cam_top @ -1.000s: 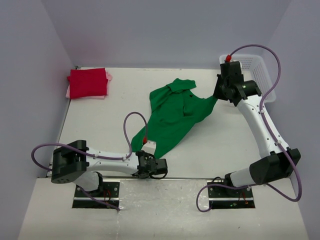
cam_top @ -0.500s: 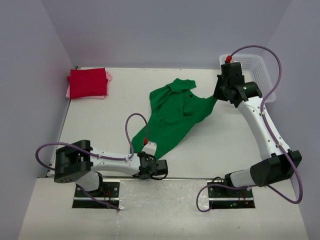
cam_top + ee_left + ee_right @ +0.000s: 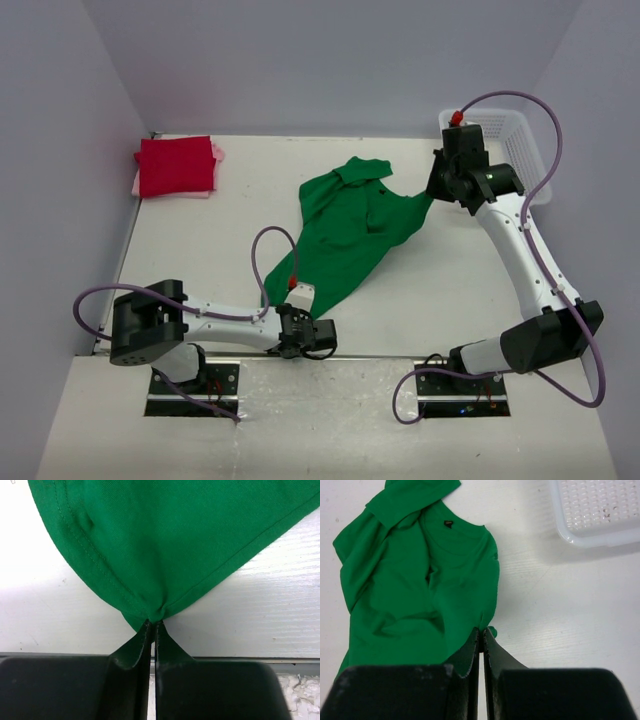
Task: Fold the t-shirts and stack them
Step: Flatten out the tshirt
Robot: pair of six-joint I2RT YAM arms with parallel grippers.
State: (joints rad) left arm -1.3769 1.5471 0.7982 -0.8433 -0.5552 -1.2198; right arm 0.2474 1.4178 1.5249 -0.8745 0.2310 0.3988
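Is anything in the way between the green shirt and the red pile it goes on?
No, nothing visible. Only bare table lies between the green t-shirt and the folded red t-shirt at the far left.

The white table (image 3: 200, 250) carries three cloth items and a basket. A green t-shirt (image 3: 345, 235) lies rumpled across the middle, running on a slant from the near edge up toward the far right, with its collar at the far end and one sleeve folded over itself. In the far left corner a pale pink t-shirt (image 3: 218, 153) lies folded on the surface, showing only as a thin border under the folded red t-shirt (image 3: 175, 165) stacked on it. A white mesh basket (image 3: 527, 150) stands in the far right corner, well apart from the stack.
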